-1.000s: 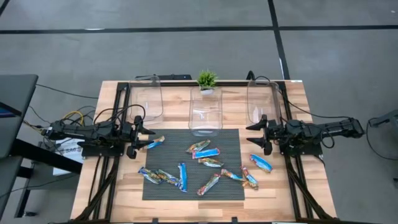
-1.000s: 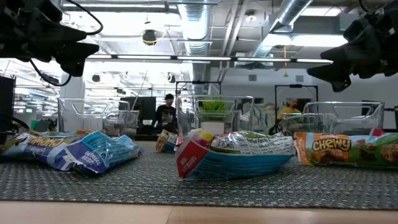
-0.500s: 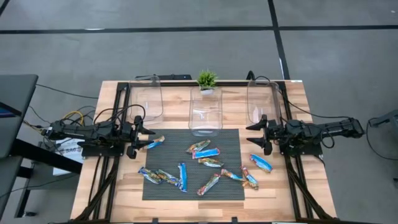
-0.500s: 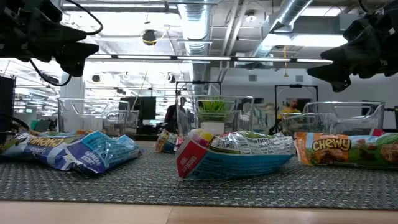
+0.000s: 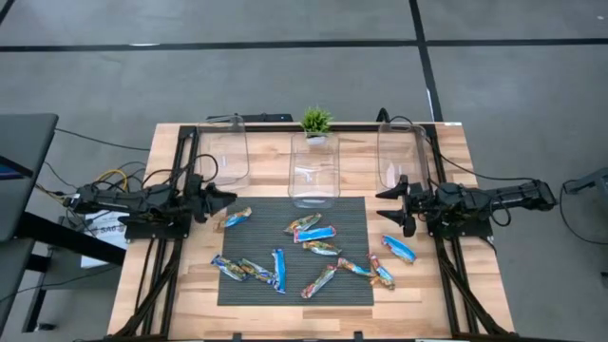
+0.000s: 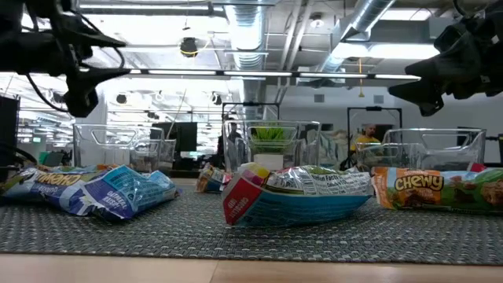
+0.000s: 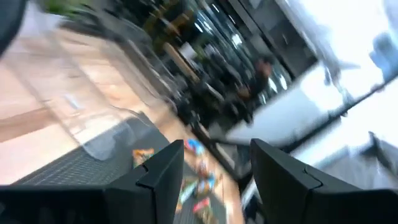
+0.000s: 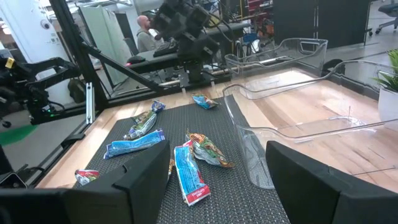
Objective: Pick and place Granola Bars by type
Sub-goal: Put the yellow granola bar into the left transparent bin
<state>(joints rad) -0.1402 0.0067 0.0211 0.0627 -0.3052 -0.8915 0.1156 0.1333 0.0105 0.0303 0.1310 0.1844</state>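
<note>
Bars look light, crinkly, slippery foil; pinch mid-body. Left gripper, mat's 10 o'clock: fingers spread, empty. Right gripper, 2 o'clock: likewise.

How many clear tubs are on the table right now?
3, all along the table's far edge, behind the mat: left tub, middle tub, right tub. None look hidden.

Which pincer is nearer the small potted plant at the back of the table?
Right, narrowly. The right pincer sits toward the table's right edge; the left pincer sits slightly farther away on the opposite side of the potted plant.
</note>
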